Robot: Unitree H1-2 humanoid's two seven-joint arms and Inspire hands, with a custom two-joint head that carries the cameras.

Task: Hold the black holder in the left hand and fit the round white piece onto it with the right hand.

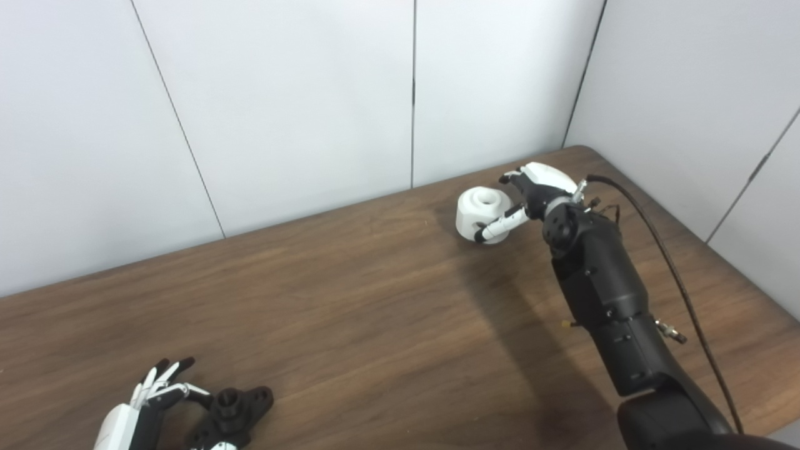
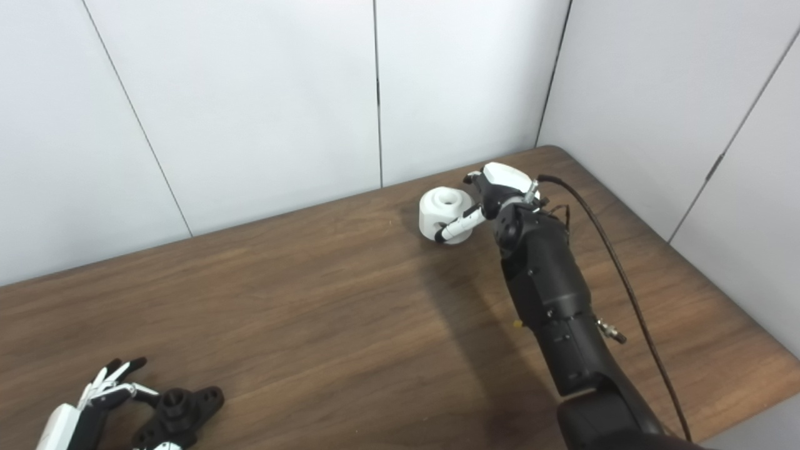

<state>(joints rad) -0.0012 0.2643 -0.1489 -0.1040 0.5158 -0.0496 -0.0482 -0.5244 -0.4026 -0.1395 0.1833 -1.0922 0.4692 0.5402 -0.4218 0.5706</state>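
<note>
The right hand [image 1: 528, 200] curls around the round white piece [image 1: 484, 214], seemingly grasping; the left hand [image 1: 147, 406] already holds the black holder [image 1: 231, 409] between thumb and finger, its other fingers spread.

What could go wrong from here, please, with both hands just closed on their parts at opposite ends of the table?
1. The right hand wraps only one side of the round white piece, which may roll or slip on lifting.
2. The left hand holds the black holder between thumb and finger, other fingers spread, at the picture's bottom edge; its grasp looks unsecured and partly out of view.
</note>
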